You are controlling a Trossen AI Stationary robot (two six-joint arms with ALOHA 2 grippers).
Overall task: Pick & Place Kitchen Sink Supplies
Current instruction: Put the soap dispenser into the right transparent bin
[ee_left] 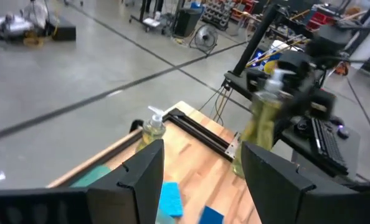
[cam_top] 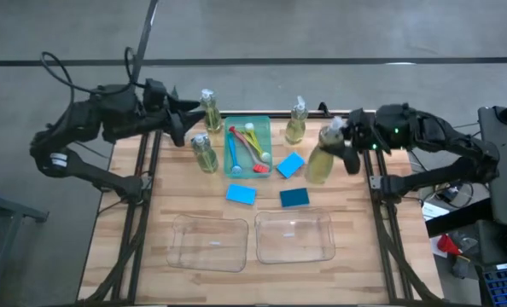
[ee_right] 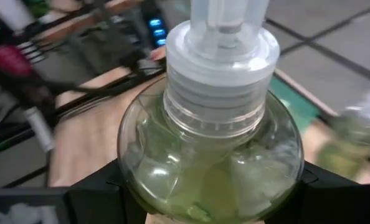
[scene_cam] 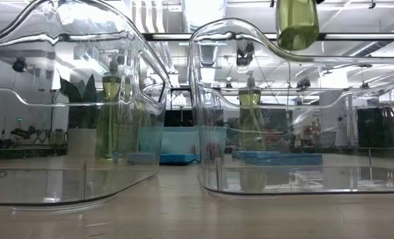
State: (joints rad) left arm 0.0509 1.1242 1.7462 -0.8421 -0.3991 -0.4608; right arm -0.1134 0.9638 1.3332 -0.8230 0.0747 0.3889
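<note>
High view shows the right end effector (cam_top: 340, 147) clamped on a bottle (cam_top: 321, 159) of yellow-green liquid — lifted clear above the worktop (cam_top: 356, 256); the left end effector (cam_top: 182, 122) hangs spread — empty — beside the green tray (cam_top: 267, 135).

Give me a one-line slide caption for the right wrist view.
Right end effector grips a clear bottle of yellow-green liquid, its white pump top toward the camera.

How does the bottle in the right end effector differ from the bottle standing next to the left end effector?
The held bottle is lifted off the table, clamped in the right end effector; the standing bottle rests upright on the wood, ungripped, by the green tray. Both are clear, pump-topped, with yellow-green liquid.
</note>
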